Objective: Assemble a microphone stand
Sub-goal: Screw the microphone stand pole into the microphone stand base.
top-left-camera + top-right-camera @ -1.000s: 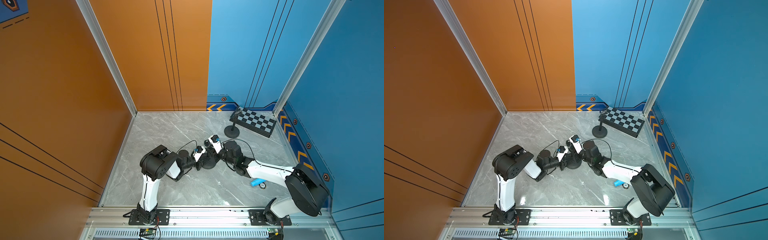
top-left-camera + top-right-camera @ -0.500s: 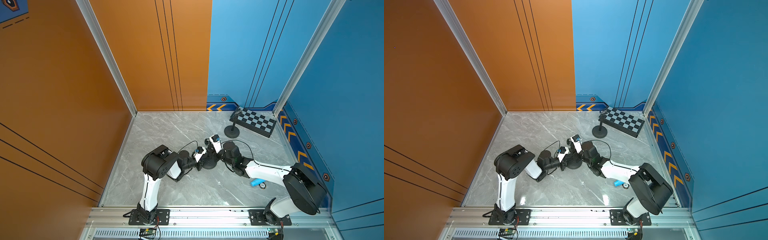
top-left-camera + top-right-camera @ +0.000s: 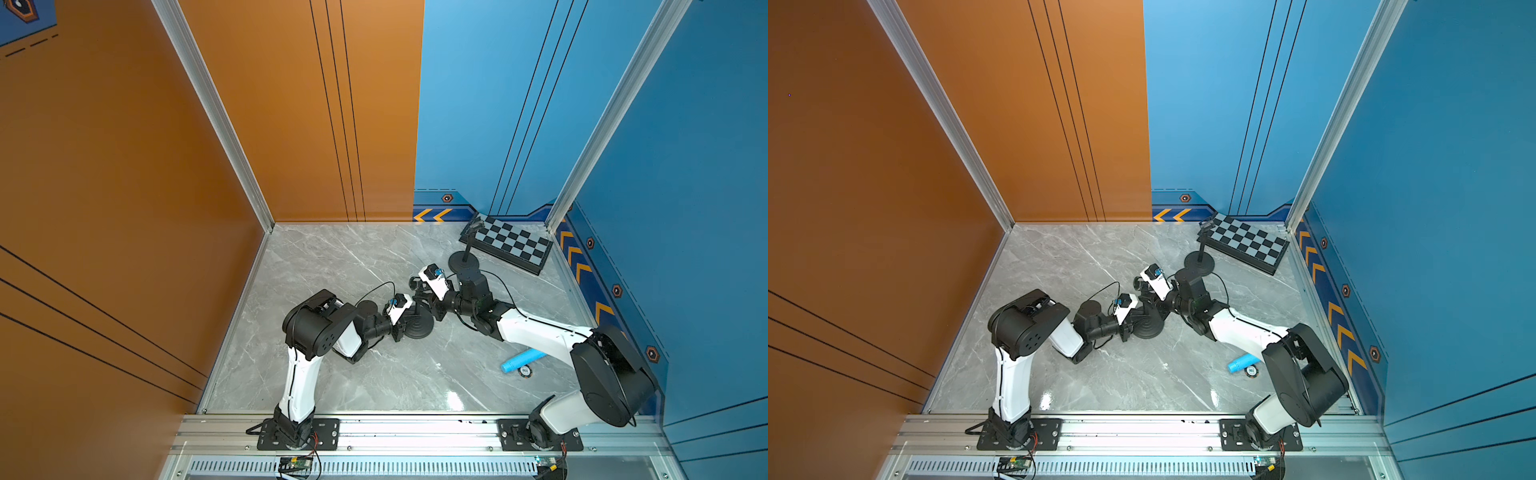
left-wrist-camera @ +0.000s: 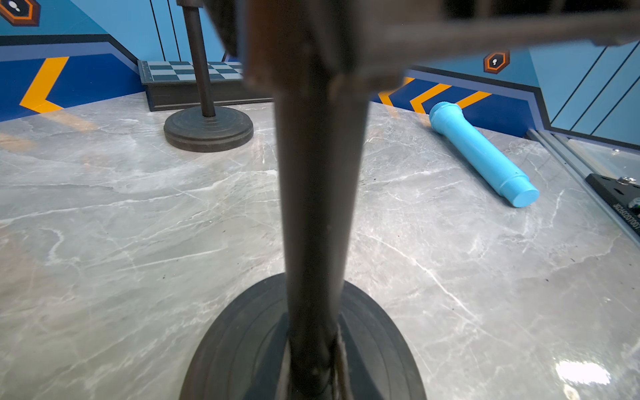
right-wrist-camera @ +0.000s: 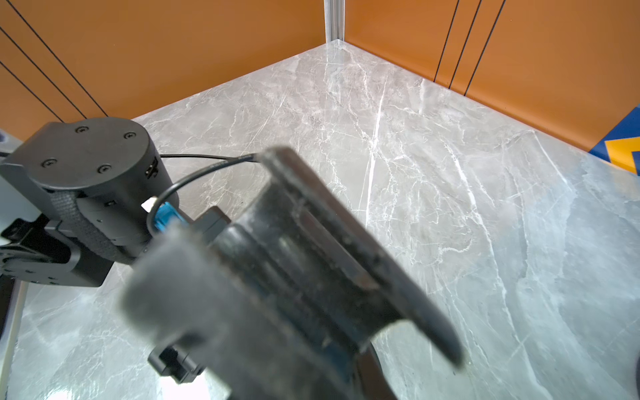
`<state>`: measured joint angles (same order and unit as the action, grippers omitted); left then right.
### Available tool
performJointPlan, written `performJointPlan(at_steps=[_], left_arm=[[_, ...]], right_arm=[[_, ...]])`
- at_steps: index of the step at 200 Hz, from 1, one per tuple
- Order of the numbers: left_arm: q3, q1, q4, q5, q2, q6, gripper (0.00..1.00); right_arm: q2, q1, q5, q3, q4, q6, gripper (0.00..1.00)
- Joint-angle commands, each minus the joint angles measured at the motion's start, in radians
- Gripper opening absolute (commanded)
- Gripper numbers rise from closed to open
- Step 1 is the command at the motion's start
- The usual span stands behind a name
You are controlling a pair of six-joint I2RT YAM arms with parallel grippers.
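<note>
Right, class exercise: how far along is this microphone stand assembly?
Done: the pole stands upright in its round base. In hand: the left gripper is shut on the pole, while the right gripper is at a black clip piece on its top; its grip is unclear. Left: the blue microphone lies on the table, not yet mounted.

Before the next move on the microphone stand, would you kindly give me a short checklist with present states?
1. The pole stands upright on the round base: ok.
2. The left gripper is shut on the pole: ok.
3. The right gripper's hold on the dark part: cannot tell, blurred.
4. The blue microphone lies free on the table: ok.
5. The second stand is clear of the right arm: cannot tell, they look close.
</note>
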<state>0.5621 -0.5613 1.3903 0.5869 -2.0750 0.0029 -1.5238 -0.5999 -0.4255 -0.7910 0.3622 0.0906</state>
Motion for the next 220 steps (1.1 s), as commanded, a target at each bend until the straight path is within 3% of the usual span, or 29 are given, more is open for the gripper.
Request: performJointPlan(at_steps=[1,35,56,76,96,110,130,150,184,220], left_arm=[[-0.008,0.004,-0.033,-0.013,-0.025,-0.018,0.20],[-0.002,0.003,-0.032,-0.061,-0.022,-0.051,0.29],[-0.004,0.002,-0.030,-0.078,-0.019,-0.054,0.29],[-0.002,0.002,-0.031,-0.076,-0.023,-0.051,0.27],[-0.004,0.003,-0.030,-0.068,-0.022,-0.037,0.18],[-0.009,0.003,-0.031,-0.050,-0.021,-0.019,0.12],[-0.016,0.001,-0.030,-0.022,-0.019,0.008,0.08],[-0.020,0.002,-0.030,-0.012,-0.017,0.021,0.07],[-0.025,-0.004,-0.032,0.021,-0.024,0.054,0.07],[-0.027,-0.009,-0.033,0.005,-0.023,0.063,0.07]], right_arm=[[-0.001,-0.033,0.184,0.064,0.121,-0.074,0.00],[0.022,-0.218,0.782,0.139,0.195,-0.216,0.00],[-0.001,-0.280,0.895,0.143,0.203,-0.318,0.00],[-0.008,-0.276,0.739,0.117,0.182,-0.256,0.01],[0.031,-0.239,0.522,0.095,0.120,-0.149,0.16],[0.064,-0.179,0.342,0.089,0.079,-0.091,0.29],[0.088,-0.056,0.044,0.072,0.009,-0.009,0.39],[0.092,0.030,-0.162,0.067,-0.002,0.063,0.42],[0.038,0.088,-0.289,-0.012,-0.075,0.117,0.43],[-0.019,0.089,-0.282,-0.063,-0.054,0.088,0.42]])
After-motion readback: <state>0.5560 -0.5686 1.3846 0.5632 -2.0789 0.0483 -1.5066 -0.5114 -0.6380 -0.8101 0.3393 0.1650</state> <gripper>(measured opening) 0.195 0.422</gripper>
